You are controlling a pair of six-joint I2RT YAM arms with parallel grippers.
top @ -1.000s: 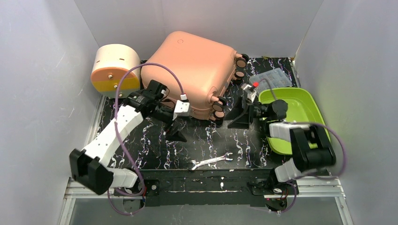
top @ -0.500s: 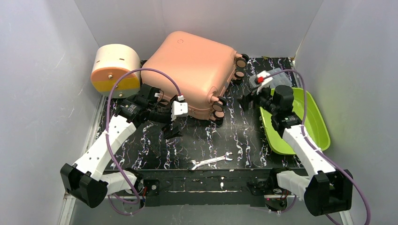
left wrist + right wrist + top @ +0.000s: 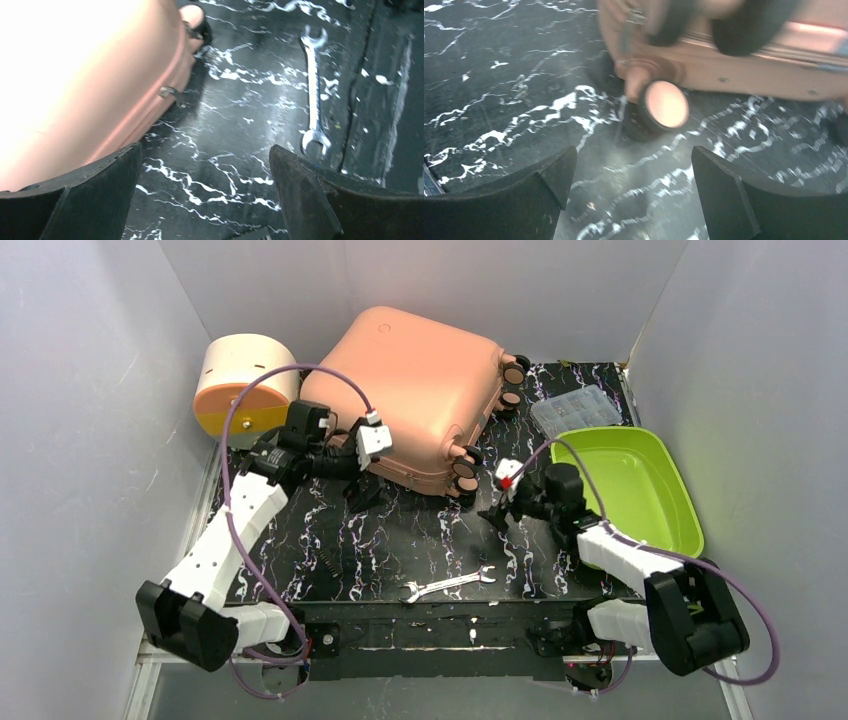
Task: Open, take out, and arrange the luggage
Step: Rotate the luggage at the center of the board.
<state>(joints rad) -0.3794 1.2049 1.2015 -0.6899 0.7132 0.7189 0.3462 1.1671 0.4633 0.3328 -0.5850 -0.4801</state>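
Both sets of jaws stood wide and empty, touching nothing. Looked like the opening step hadn't really begun: the salmon-pink luggage [image 3: 410,390] lay shut in the upper middle of the overhead view, on the worktop [image 3: 420,540]. Over there the left jaws hovered just beside its lower-left edge, near the zipper pull [image 3: 169,91], while the right jaws faced a wheel [image 3: 664,106] at its lower-right corner. Next move, I'd guess: pinch that pull and run it along the seam.
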